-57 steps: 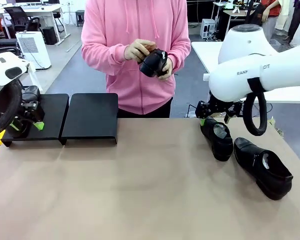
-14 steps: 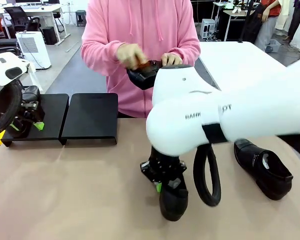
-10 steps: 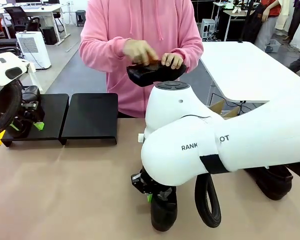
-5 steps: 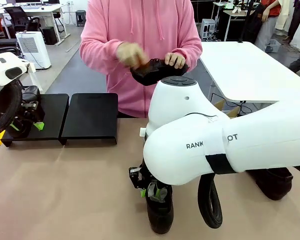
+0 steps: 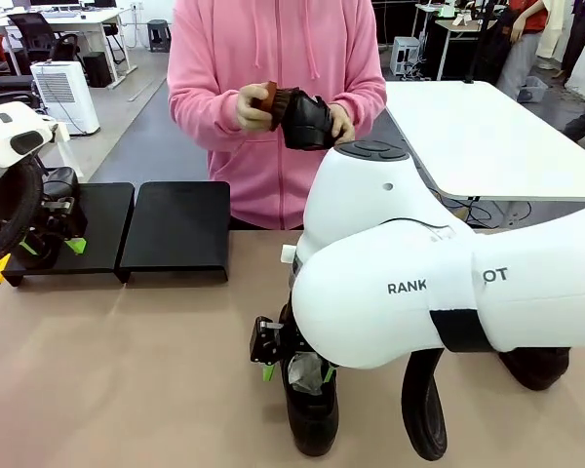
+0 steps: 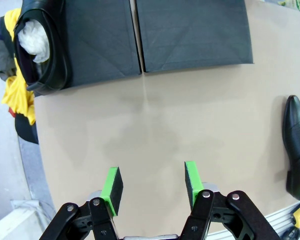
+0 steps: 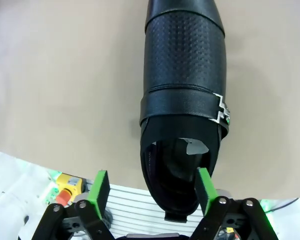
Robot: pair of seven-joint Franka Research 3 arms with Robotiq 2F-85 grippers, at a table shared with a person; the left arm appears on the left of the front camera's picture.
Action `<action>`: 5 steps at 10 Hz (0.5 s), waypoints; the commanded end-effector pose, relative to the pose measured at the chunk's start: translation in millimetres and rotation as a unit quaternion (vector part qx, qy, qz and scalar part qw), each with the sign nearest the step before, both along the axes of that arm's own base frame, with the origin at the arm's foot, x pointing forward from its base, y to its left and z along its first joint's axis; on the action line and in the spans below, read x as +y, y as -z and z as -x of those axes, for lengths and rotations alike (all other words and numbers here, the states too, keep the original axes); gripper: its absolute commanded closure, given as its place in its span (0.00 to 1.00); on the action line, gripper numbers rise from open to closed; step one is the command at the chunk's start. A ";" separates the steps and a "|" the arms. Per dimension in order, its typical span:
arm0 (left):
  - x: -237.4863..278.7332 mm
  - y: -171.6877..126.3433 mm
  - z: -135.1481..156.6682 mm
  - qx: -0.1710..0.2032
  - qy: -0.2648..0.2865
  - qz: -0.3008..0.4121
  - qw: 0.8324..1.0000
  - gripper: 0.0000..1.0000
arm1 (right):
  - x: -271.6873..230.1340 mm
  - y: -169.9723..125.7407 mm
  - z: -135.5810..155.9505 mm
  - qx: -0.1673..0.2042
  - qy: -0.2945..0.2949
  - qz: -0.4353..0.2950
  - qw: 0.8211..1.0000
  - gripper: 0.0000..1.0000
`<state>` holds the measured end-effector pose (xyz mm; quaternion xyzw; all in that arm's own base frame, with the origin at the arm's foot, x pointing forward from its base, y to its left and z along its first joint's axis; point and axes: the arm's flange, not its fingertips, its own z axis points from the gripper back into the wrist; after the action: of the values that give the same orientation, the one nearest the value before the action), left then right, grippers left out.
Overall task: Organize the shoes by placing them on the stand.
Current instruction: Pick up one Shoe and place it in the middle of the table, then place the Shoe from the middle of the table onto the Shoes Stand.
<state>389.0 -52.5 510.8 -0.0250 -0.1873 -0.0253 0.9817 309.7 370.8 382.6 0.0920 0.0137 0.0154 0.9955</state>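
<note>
The shoe [image 7: 184,75] is now set down mid-table, well apart from the stand [image 6: 190,35]. The right gripper [image 7: 152,186], clamped on it moments ago, is spread apart at its heel. The left gripper [image 6: 152,182] is held apart, empty, so a pickup by it is probably intended.

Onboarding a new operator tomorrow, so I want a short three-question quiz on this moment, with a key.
1. True or false: the right gripper is shut on the shoe below it.
2. How many shoes sit on the stand? A none, B one, C three.
3. Besides a second shoe, what does the person hold?
Key: 1 false, its jaws stand open; 2 B; 3 a brown brush.
</note>
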 end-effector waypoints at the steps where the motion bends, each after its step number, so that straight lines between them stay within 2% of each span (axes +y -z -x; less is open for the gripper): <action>1: 2.8 -0.8 1.1 0.000 0.007 0.007 1.000 0.34 | 4.7 1.7 -3.7 -0.001 -0.006 0.001 1.000 0.00; 5: 2.8 -0.8 1.1 0.000 0.007 0.007 1.000 0.34 | 4.7 1.7 -3.7 -0.001 -0.006 0.001 1.000 0.00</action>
<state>389.0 -52.5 510.8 -0.0250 -0.1873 -0.0253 0.9817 310.4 371.2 379.1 0.0905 0.0174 0.0151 0.9956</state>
